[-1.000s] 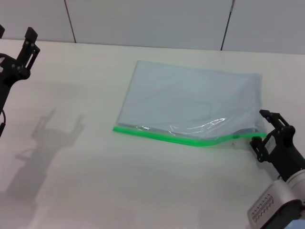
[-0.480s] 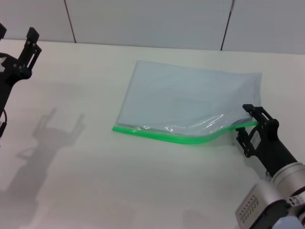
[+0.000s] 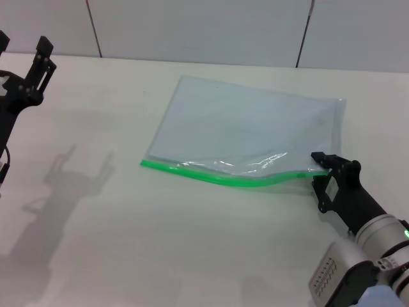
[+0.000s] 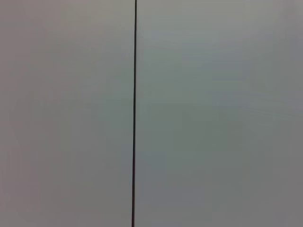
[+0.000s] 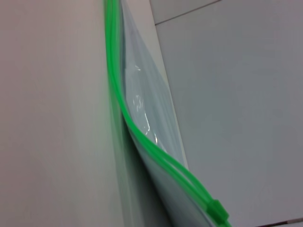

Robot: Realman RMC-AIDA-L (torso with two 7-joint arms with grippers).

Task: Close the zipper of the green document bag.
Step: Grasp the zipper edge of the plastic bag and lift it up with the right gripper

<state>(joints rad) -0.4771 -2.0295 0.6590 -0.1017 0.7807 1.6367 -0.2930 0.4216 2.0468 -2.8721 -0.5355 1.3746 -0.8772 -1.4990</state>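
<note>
The green document bag [image 3: 249, 128] lies flat in the middle of the white table, a pale translucent pouch. Its bright green zipper [image 3: 217, 179] runs along the near long edge and arches up off the table toward its right end. My right gripper [image 3: 321, 174] sits at that right end, with the strip's tip reaching into it. In the right wrist view the zipper [image 5: 118, 94] curves away along the bag [image 5: 147, 118], and the small green slider tab [image 5: 218, 211] shows close to the camera. My left gripper [image 3: 22, 57] is parked open at the far left, well away from the bag.
The white table [image 3: 128, 243] stretches bare to the left of and in front of the bag. Grey wall panels stand behind its far edge. The left wrist view holds only a wall panel seam [image 4: 134, 113].
My right gripper has moved left along the zipper line. The bag has slid left with it, its near left corner shifting left. The left arm has stayed put.
</note>
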